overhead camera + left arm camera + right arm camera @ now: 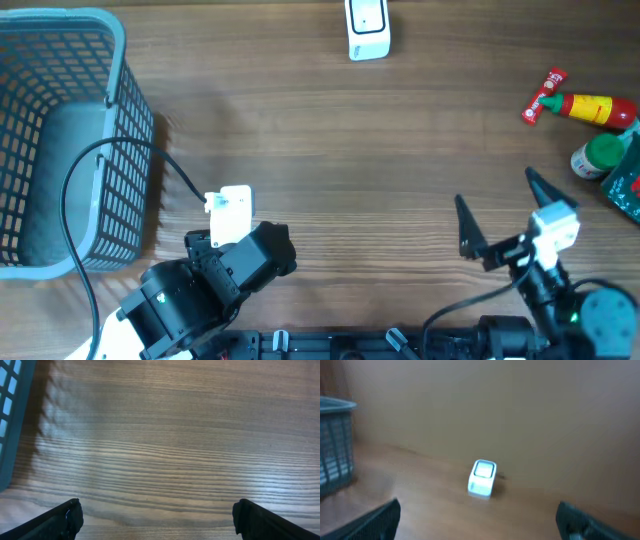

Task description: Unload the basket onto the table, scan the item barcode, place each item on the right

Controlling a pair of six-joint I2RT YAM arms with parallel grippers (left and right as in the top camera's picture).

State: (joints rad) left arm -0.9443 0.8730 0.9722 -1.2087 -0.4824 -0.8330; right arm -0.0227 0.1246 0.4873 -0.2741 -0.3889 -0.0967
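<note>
Both arms sit at the near edge of the table, and neither holds anything. The left gripper has its fingers spread wide over bare wood, near the blue basket. The right gripper is also spread wide and faces the white scanner at the far edge. The goods lie at the right, well apart from the scanner. They are a red-and-yellow bottle, a green-lidded jar near it, and a dark packet cut off by the edge of view.

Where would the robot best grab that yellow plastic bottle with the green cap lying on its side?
Probably around the middle of the yellow bottle, coming straight down from above: it lies on its side, green cap pointing left, so jaws can straddle its narrow round body.
</note>
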